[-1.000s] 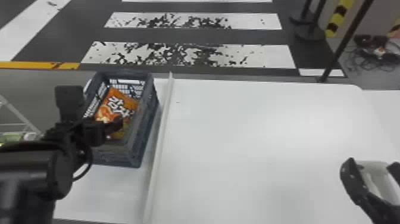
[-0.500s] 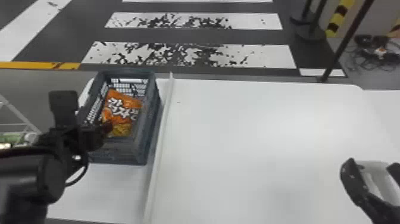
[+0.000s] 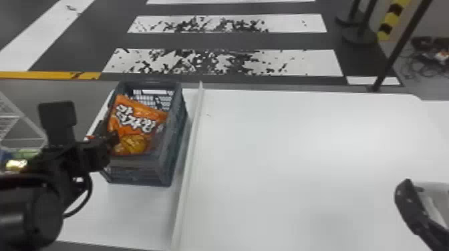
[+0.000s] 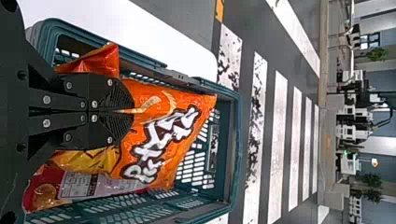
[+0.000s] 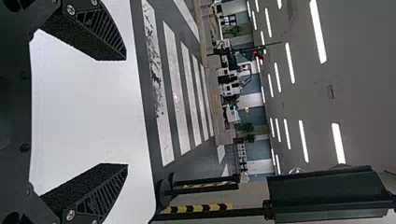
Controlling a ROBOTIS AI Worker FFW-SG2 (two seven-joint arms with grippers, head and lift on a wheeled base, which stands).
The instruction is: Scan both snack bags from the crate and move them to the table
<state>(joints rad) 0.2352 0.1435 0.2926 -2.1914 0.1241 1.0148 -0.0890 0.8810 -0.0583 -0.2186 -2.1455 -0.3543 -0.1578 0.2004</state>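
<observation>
the left gripper [image 4: 125,111] has its fingers together, seemingly clamped on the orange snack bag [image 4: 163,144] inside the crate [image 4: 238,140], above a red and purple bag [image 4: 88,184]. this looks like the first pick; next, it should lift clear for scanning. the right gripper [image 5: 127,112] waits, fingers apart.

White lettering [image 3: 136,120] on orange bag [image 3: 142,109]; unreadable label [image 4: 80,185] on red bag [image 4: 52,175].

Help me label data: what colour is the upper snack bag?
The upper snack bag is mostly orange, clearest in the left wrist view.
</observation>
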